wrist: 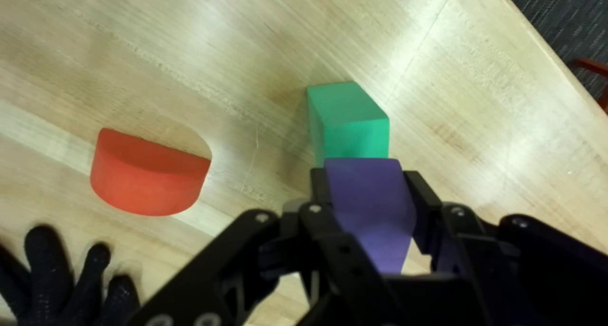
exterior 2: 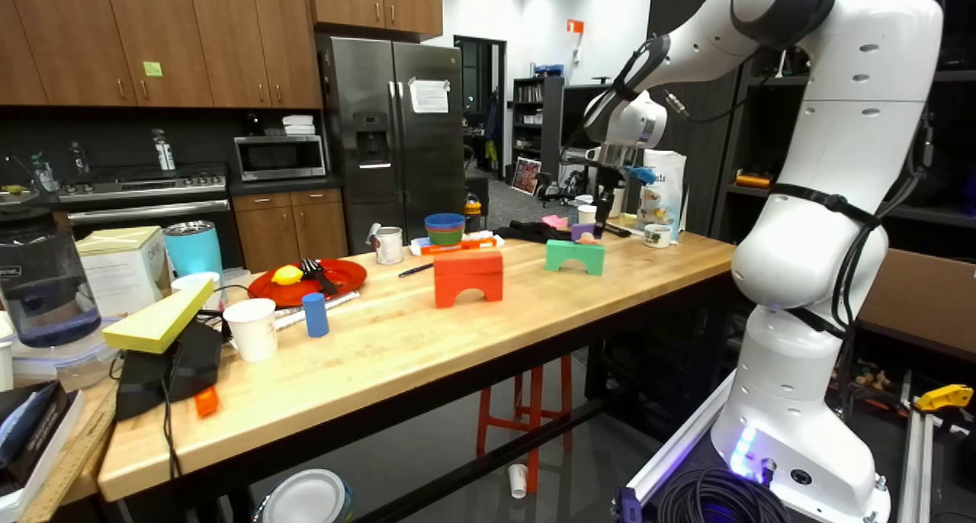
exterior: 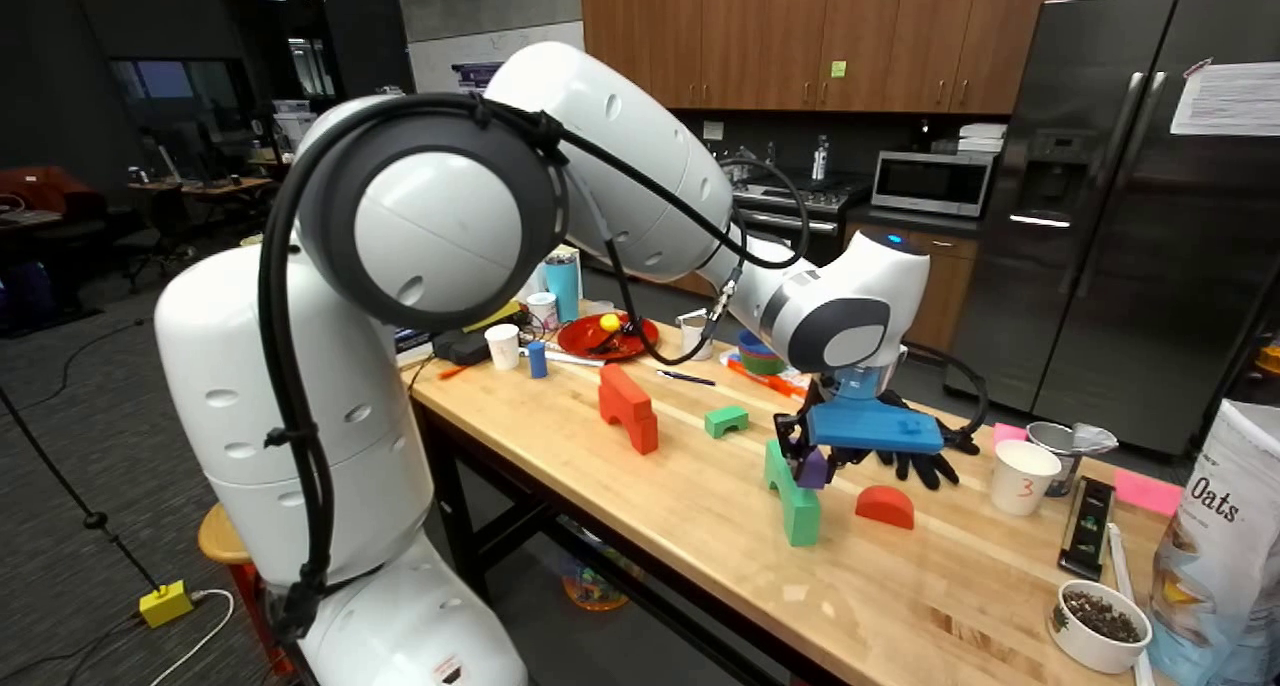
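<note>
While near green arch point(exterior 2: 575, 252), purple block point(wrist: 370, 212) snug between closed fingers point(wrist: 422, 195) of pincer point(wrist: 368, 187)

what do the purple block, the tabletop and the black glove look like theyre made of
Purple block: perhaps painted wood or dense foam; smooth and matte, with even colour and no visible grain.
Tabletop: wood, probably varnished, since it shows grain in joined strips and bright reflections.
Black glove: likely fabric, perhaps rubber-coated; dull, with pale specks on its fingers.
</note>
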Available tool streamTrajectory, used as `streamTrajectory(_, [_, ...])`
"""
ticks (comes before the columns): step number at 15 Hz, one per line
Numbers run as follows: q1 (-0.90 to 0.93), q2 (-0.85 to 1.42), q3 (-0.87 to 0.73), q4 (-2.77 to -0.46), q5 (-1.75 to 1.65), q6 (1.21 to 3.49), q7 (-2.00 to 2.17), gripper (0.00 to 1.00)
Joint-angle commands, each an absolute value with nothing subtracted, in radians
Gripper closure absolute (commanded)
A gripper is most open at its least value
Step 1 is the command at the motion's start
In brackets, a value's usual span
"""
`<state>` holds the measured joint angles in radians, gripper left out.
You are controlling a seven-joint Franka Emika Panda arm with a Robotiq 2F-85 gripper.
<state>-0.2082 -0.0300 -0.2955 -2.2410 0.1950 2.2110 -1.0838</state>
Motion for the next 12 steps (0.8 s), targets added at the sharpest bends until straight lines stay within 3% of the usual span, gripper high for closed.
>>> streamTrajectory(1, [-0.227, -0.066, -0.291, -2.26, 0.234, 2.227, -1.138, 0.84])
streamTrajectory(12, [-0.23, -0.049, -0.294, -2.239, 0.322, 2.126, -1.248, 0.84])
